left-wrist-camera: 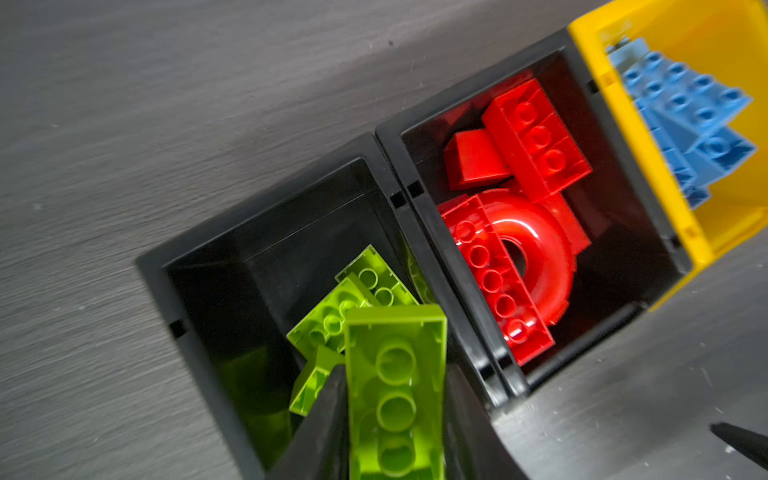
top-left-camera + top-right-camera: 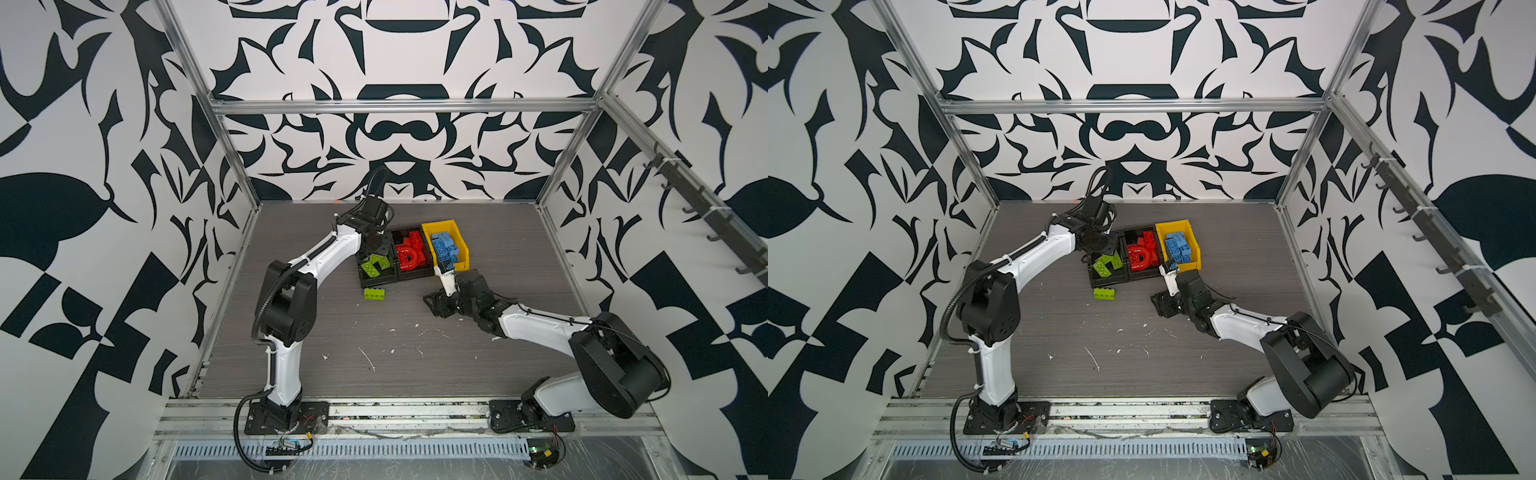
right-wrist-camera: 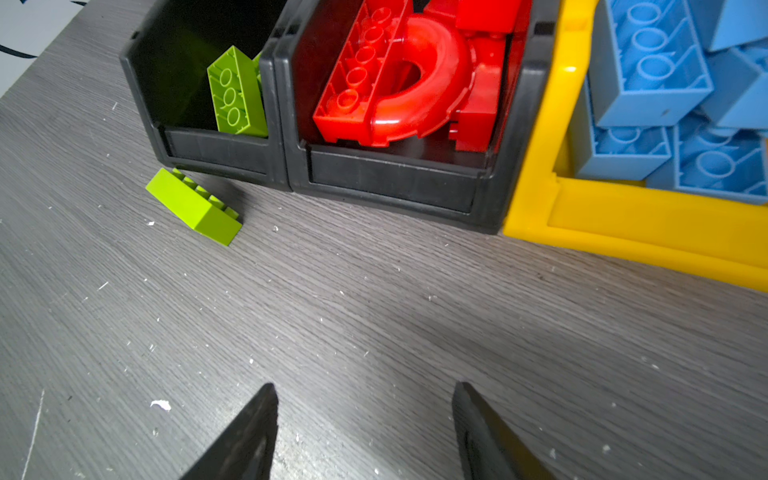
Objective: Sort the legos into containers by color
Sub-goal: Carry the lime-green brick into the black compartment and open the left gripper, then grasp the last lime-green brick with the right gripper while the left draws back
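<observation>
Over the black bin [image 1: 249,210], the left claw [image 1: 395,374] pinches a green brick [image 1: 397,332] by its long sides, likely light, stiff, slick; right claw [image 3: 365,388] spread.

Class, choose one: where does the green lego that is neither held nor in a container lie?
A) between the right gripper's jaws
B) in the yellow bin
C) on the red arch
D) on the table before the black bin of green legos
D: the loose green lego lies on the table by the front wall of the black bin.
</observation>
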Available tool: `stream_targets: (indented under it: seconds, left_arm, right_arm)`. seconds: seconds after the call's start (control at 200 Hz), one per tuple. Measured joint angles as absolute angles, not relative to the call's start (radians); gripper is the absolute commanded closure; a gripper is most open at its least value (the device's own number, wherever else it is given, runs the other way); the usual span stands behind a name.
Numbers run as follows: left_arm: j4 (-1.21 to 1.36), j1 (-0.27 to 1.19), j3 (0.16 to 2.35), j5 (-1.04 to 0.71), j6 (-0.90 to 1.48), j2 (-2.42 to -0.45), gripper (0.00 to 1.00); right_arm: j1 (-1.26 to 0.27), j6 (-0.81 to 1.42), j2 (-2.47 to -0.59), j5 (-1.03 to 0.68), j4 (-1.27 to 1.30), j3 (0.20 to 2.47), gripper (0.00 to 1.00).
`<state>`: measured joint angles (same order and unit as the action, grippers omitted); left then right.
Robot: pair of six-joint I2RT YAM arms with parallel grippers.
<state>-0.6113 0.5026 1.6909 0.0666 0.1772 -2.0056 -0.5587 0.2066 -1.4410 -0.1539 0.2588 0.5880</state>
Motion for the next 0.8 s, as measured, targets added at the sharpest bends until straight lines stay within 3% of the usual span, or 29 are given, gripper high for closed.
stream_targets:
  seconds: [0.085,0.17,0.485,0.63,0.8]
  left_arm:
    - [-0.612,0.492,1.695,0.051,0.173,-2.025,0.64]
    - [-0.612,0.487,1.695,0.043,0.163,-2.026,0.49]
    - [-0.609,0.482,1.692,0.036,0.151,-1.992,0.28]
    - [-0.582,0.467,1.614,0.009,0.155,-1.85,0.18]
    - [-0.488,0.378,1.356,-0.07,0.205,-1.553,0.1]
  right_arm:
    - [-0.559,0.207,-1.441,-0.154,0.258,0.588,0.31]
    - [-0.559,0.207,-1.441,-0.154,0.258,0.588,0.3]
    - [-0.628,0.165,-1.441,-0.201,0.297,0.589,0.26]
    - [-0.738,0.101,-1.515,-0.203,0.287,0.681,0.25]
    - [-0.794,0.057,-1.661,-0.204,0.292,0.795,0.25]
